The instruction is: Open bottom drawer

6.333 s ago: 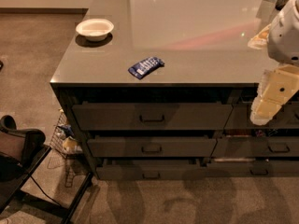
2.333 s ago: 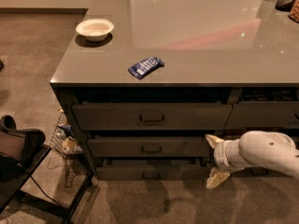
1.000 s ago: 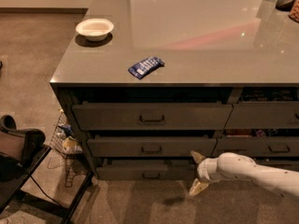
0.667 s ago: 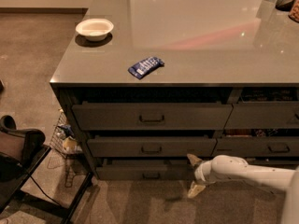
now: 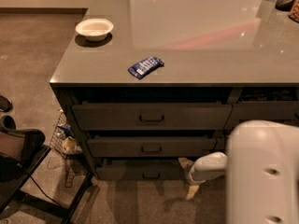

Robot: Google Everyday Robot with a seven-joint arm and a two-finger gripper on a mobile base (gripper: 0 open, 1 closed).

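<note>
The bottom drawer is the low, slim dark-grey front under the two taller fronts, and it sits flush with the cabinet. Its small black pull is at the centre. My gripper is at the drawer's right end, a little right of the pull, with its two pale fingers spread one above the other. One fingertip is at the drawer's top edge and the other is down by the floor. The gripper is open and holds nothing. My white arm fills the lower right.
On the grey countertop lie a white bowl and a blue packet. Two taller drawers sit above the bottom one. A black chair and a wire basket stand at the left on the floor.
My gripper has come down from beside the countertop to bottom-drawer height and moved left toward the pull. The arm now looms large at the lower right. The drawer front has not moved.
</note>
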